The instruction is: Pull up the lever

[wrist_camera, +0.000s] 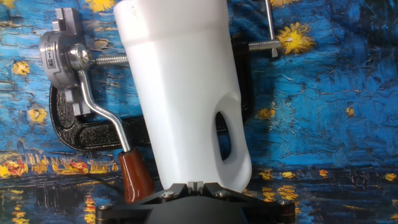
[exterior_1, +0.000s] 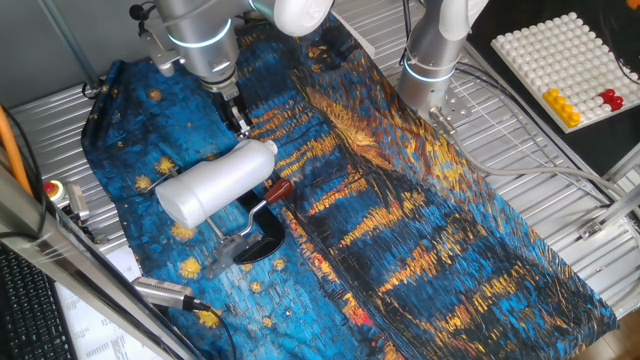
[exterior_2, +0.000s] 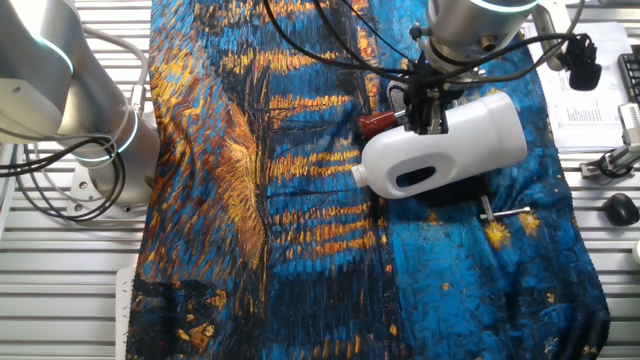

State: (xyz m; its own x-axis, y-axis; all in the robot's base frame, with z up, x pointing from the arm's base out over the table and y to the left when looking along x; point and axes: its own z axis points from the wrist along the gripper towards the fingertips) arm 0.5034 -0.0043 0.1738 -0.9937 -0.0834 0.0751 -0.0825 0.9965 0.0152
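Observation:
The lever (wrist_camera: pixel 99 112) is a slim silver arm that runs from a metal hub to a dark-red knob (wrist_camera: pixel 135 177). The hub sits on a black clamp (wrist_camera: pixel 74 134). A big white plastic jug (wrist_camera: pixel 186 87) lies across the clamp and hides part of it. My gripper (wrist_camera: pixel 196 185) is shut and empty, right at the jug's near side, with the knob just to its left. In one fixed view the gripper (exterior_1: pixel 240 122) hangs over the jug's neck end, and the knob (exterior_1: pixel 280 188) lies below and to its right. In the other fixed view the gripper (exterior_2: pixel 428 118) is beside the knob (exterior_2: pixel 375 122).
A silver rod with a cable (exterior_1: pixel 165 292) lies at the cloth's front left. A second arm's base (exterior_1: pixel 430 70) stands at the back. A white tray of balls (exterior_1: pixel 560 60) is at the far right, and a red button (exterior_1: pixel 52 189) at the left edge.

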